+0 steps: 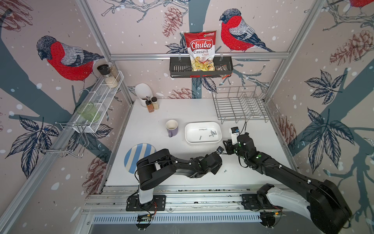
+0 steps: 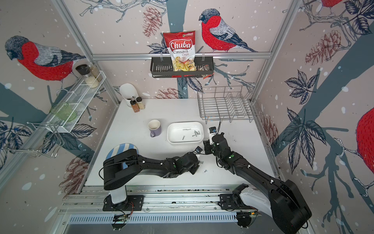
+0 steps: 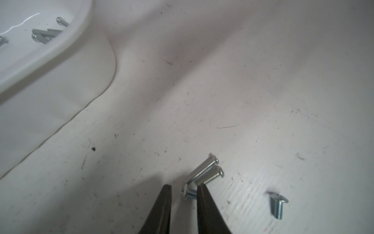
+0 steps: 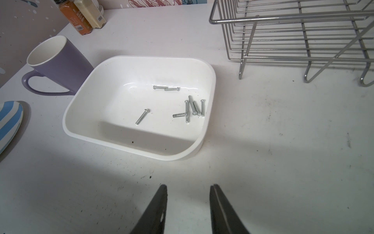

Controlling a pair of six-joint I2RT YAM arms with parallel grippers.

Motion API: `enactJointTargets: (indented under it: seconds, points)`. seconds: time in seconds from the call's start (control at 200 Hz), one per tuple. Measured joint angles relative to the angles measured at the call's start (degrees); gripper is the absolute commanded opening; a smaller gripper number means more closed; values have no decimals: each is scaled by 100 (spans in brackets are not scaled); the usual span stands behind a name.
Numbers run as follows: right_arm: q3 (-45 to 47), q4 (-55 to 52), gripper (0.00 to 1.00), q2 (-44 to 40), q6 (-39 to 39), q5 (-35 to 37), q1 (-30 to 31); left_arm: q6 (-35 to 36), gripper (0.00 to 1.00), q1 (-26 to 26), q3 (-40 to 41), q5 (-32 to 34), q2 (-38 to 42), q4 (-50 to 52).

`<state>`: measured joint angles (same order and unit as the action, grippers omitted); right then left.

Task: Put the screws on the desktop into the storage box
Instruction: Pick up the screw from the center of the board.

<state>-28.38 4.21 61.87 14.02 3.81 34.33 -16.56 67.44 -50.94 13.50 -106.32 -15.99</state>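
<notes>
Currently left gripper [image 3: 183,186] is spread around short screw [image 3: 189,195], near front edge of desktop [image 3: 263,91].
Right gripper [image 4: 189,185] is spread, empty; screws [image 4: 192,109] are seen in storage box [image 4: 141,139].

The left gripper [image 3: 184,187] is seen close above the scuffed white bench [image 3: 242,91], its two dark fingers [image 3: 162,210] parted by a narrow gap. A short screw [image 3: 188,195] lies in that gap — its threaded end hidden behind one finger. Two longer screws [image 3: 206,171] lie side by side just beyond, and another short screw [image 3: 278,204] is set apart. More screws [image 3: 45,34] are seen inside the white box [image 3: 60,54].
</notes>
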Motion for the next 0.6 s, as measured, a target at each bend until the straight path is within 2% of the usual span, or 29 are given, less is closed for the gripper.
enactJointTargets:
  seconds: [0.6]
  points:
    - [0, -2, 38, 13, -20, -57, 7, -114, 8, 0, -109, 26, -127, 44]
